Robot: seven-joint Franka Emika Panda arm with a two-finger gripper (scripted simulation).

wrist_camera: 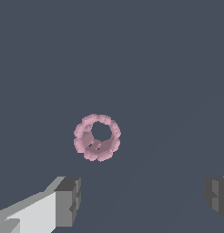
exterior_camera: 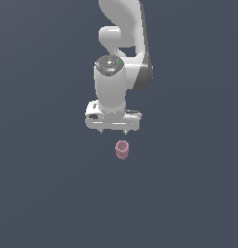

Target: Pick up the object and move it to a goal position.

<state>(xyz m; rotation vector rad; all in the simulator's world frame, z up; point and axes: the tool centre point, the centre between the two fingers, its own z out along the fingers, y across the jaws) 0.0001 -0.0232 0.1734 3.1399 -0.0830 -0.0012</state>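
While its jaws stand wide apart and empty, the gripper point(exterior_camera: 113, 131) hangs just above the pink ridged cylinder point(exterior_camera: 122, 149)

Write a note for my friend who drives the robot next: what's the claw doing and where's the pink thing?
Gripper: open, empty, pointing down, fingers spread wide.
Pink cylinder: upright on the floor, just past the fingertips, not touched; the wrist view shows its hollow top ahead of the fingers, not between them.
Done: nothing picked up.
Left: line up over it, lower, close, lift, carry to the goal. No goal marker shows.
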